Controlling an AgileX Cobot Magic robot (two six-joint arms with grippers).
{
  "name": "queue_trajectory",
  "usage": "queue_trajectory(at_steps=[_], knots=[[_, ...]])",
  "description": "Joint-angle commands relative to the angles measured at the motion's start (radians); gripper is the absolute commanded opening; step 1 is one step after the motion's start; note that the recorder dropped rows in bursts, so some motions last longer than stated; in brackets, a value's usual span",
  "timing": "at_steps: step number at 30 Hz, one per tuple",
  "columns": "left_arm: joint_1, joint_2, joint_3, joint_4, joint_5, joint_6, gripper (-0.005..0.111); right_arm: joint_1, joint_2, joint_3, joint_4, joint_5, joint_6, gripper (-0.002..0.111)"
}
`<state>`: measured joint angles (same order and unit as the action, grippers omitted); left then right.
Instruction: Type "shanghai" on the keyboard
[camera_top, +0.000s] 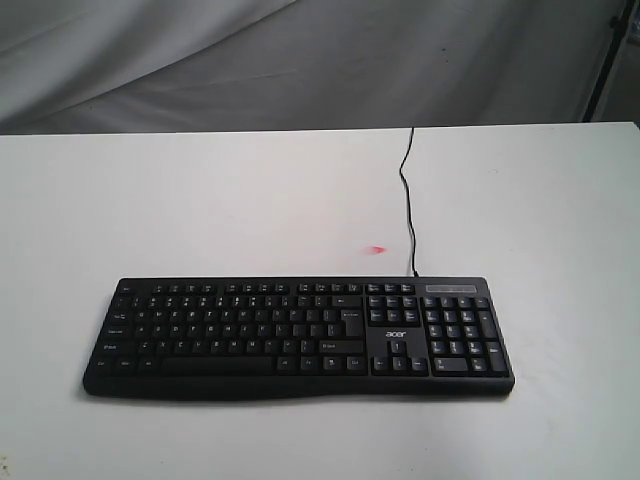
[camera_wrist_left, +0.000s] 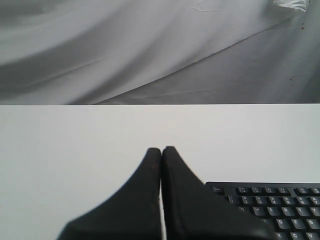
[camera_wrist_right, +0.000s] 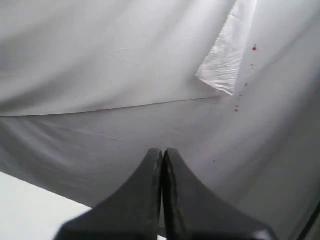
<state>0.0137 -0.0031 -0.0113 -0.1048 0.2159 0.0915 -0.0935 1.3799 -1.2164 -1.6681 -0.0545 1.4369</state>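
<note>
Toward the near edge of the white table (camera_top: 200, 200) lies the keyboard (camera_top: 300, 335), its long axis running side to side across the exterior view, number pad at the right end and the letter block filling the left and middle. Its thin cable (camera_top: 408, 200) leaves the back edge and trails away toward the grey cloth backdrop (camera_top: 300, 60). A small red mark (camera_top: 377, 250) sits on the table just behind the keyboard.

Neither arm shows in the exterior view. The left gripper (camera_wrist_left: 161, 150) has its jaws pressed together on nothing, tips over bare table, and the keyboard's escape-key corner appears just beside them in its wrist view, so the keys lie off to that one side of the tips. The right gripper (camera_wrist_right: 163, 151) is likewise closed and empty, but its camera looks mostly at the cloth, with only a sliver of table and no keyboard at all.

Judging from that, the left arm seems the nearer one, and the first key would call for a move over the letter block and then down.

Key legends are too small to read in the exterior view, the left wrist view cuts off most of the keyboard, and how high either tip hangs cannot be told
</note>
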Motion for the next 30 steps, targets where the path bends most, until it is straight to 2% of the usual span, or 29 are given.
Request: queue_trajectory(at_steps=[1, 5, 7, 10, 13, 15, 18, 21, 24, 27, 30], knots=[[-0.004, 0.003, 0.001, -0.004, -0.003, -0.001, 0.001, 0.003, 0.067, -0.067, -0.076, -0.075, 0.056, 0.000], [-0.004, 0.003, 0.001, -0.004, -0.003, -0.001, 0.001, 0.003, 0.115, -0.113, -0.076, 0.019, 0.065, 0.000], [-0.004, 0.003, 0.001, -0.004, -0.003, -0.001, 0.001, 0.003, 0.132, -0.130, -0.076, 0.094, -0.022, 0.000], [-0.004, 0.003, 0.001, -0.004, -0.003, -0.001, 0.001, 0.005, 0.146, -0.159, -0.076, 0.278, -0.199, 0.000], [-0.004, 0.003, 0.001, -0.004, -0.003, -0.001, 0.001, 0.003, 0.162, -0.208, -0.033, 0.504, -0.284, 0.000], [-0.004, 0.003, 0.001, -0.004, -0.003, -0.001, 0.001, -0.012, 0.178, -0.266, 0.153, 0.546, -0.388, 0.000], [-0.004, 0.003, 0.001, -0.004, -0.003, -0.001, 0.001, -0.026, 0.199, -0.371, 0.633, 0.536, -0.769, 0.000], [-0.004, 0.003, 0.001, -0.004, -0.003, -0.001, 0.001, -0.024, 0.234, -0.455, 1.124, 0.577, -1.320, 0.000], [-0.004, 0.003, 0.001, -0.004, -0.003, -0.001, 0.001, -0.013, 0.263, -0.517, 1.600, 0.692, -1.802, 0.000], [-0.004, 0.003, 0.001, -0.004, -0.003, -0.001, 0.001, 0.010, 0.279, -0.525, 1.874, 0.755, -2.098, 0.000], [-0.004, 0.003, 0.001, -0.004, -0.003, -0.001, 0.001, 0.042, 0.293, -0.525, 2.064, 0.763, -2.253, 0.000]])
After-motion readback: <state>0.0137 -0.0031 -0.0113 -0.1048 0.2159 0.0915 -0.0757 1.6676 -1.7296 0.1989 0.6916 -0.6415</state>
